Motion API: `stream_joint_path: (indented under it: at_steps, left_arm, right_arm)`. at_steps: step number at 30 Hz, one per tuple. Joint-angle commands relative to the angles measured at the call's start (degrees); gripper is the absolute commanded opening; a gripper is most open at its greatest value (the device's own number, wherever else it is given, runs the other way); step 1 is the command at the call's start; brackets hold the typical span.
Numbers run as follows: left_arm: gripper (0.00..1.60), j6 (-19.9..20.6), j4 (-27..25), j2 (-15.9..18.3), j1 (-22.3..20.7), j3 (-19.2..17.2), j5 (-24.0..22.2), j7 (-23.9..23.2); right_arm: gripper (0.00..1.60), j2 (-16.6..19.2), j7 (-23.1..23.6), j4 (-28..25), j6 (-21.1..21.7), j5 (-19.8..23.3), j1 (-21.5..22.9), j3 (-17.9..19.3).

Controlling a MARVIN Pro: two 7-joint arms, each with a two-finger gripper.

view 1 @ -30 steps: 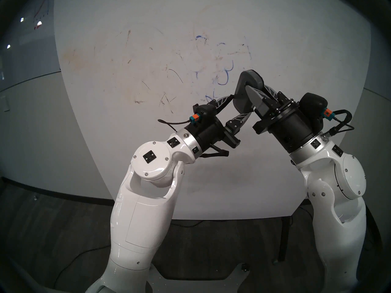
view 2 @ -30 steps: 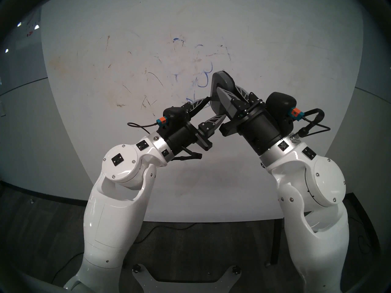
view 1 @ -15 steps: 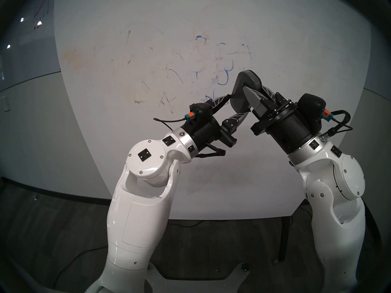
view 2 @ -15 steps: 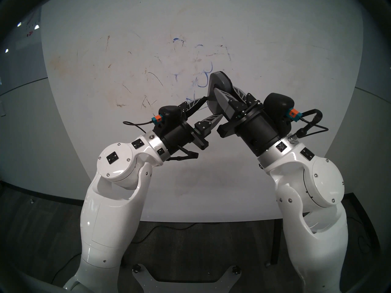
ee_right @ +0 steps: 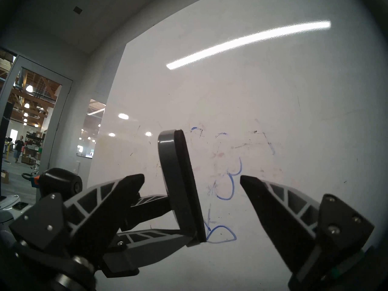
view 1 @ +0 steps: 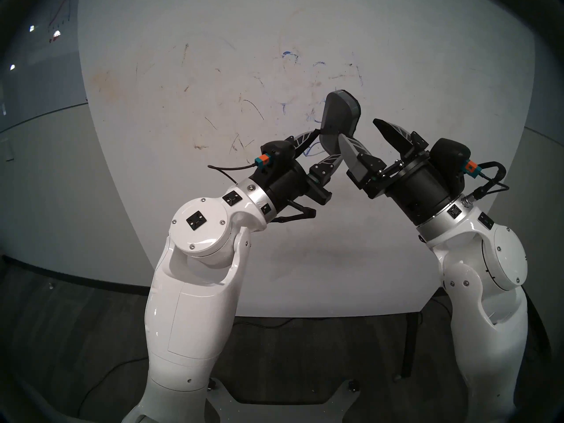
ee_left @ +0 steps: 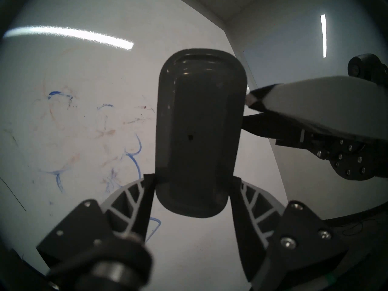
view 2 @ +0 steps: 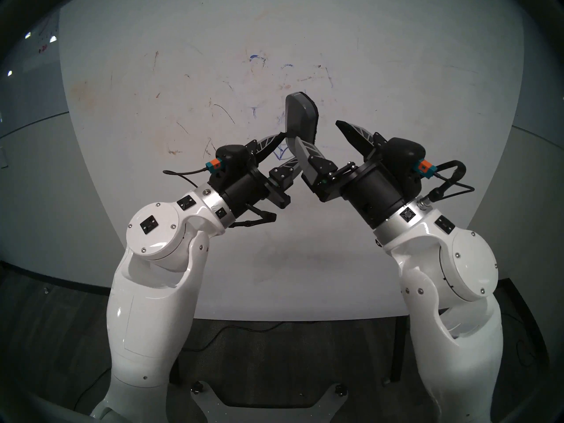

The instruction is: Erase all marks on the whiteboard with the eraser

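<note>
The left gripper (view 1: pixel 317 149) pinches the lower end of the eraser (view 1: pixel 338 120), which stands upright in front of the whiteboard (view 1: pixel 183 199), near its middle, its pad turned toward the right gripper. Blue marks (ee_right: pixel 228 185) lie on the board behind it. The right gripper (view 1: pixel 363 135) is spread wide and holds nothing, one finger just beside the eraser

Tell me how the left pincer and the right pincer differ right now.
The left pincer is shut on the lower end of the dark grey eraser; the right pincer holds nothing. The left one's jaws are narrowed to the eraser's width; the right one's stand wide apart. Both have black and grey ribbed fingers and point up toward the whiteboard with its blue marks.
</note>
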Motion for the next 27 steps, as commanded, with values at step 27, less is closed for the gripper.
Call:
stream_joint_path:
  at_steps: [27]
  left_arm:
    - [0.00, -1.17, 2.19, 9.83, -13.07, -3.60, 18.04, -3.47]
  right_arm:
    - [1.60, -7.17, 1.19, -0.95, -3.69, 13.86, -7.28, 14.22]
